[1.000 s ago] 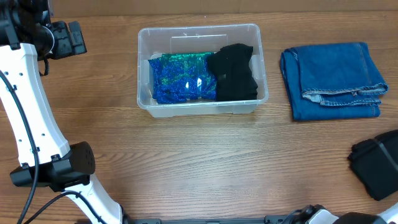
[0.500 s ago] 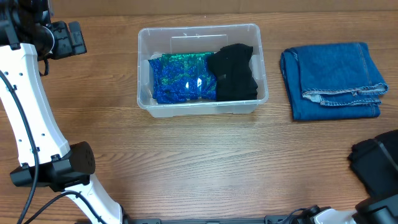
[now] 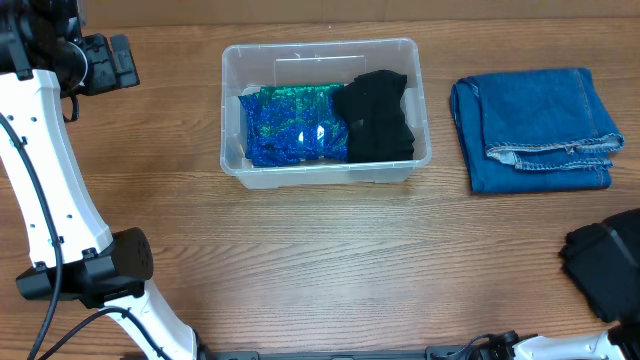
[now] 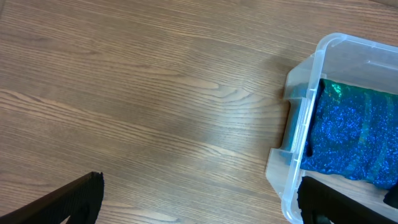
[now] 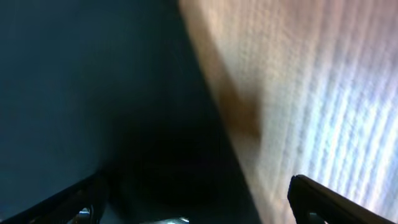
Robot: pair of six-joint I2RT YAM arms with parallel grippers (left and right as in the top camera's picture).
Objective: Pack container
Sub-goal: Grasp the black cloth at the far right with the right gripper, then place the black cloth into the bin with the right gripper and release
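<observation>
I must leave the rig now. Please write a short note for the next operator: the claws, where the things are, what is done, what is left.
Left claw: open, empty, over bare table beside the container's left end.
Right claw: open, close over dark cloth, nothing gripped yet.
Done: sparkly blue-green cloth and black cloth lie in the container.
Left to pack: folded jeans and black bundle, on the table right of the container.

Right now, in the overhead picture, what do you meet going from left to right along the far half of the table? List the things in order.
left robot arm → clear bin, holding the blue sparkly cloth and then the black cloth → folded jeans
</observation>
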